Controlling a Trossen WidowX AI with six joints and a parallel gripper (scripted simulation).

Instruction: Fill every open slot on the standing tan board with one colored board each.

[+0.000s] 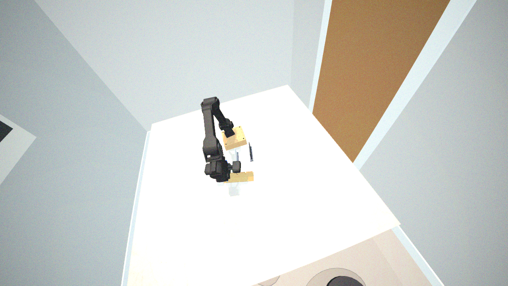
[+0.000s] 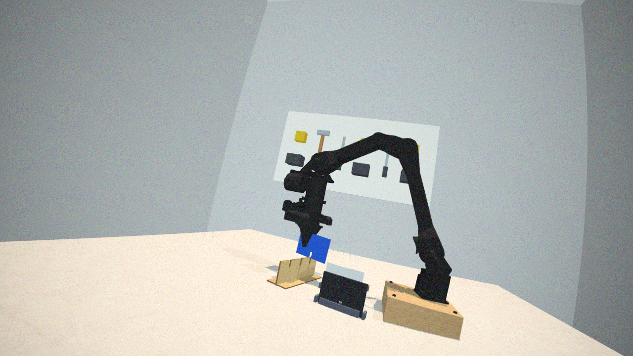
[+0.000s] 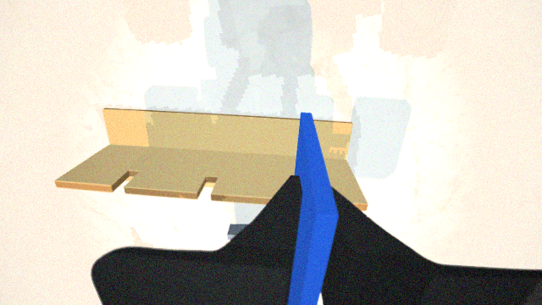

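My gripper [image 2: 304, 244] [image 3: 303, 185] is shut on a blue board [image 2: 316, 249] [image 3: 318, 216]. The board hangs upright and crosswise to the tan board [image 1: 245, 176] [image 2: 287, 271] [image 3: 169, 182], its notch facing down. In the exterior view the notch shows over the tan board's far slot, the one hidden behind the blue board and fingers in the wrist view. I cannot tell whether the boards touch. The other two slots are open. A black board [image 1: 250, 152] [image 2: 343, 289] and a pale board [image 2: 347, 271] stand upright beside the tan board. The arm hides the fingertips in the top view.
The black board's dark holder [image 2: 339, 307] stands between the tan board and the arm's wooden base block [image 1: 235, 141] [image 2: 420, 318]. Part of a dark holder [image 3: 238, 230] shows beside the left finger in the wrist view. A tool panel [image 2: 283, 174] hangs on the wall behind.
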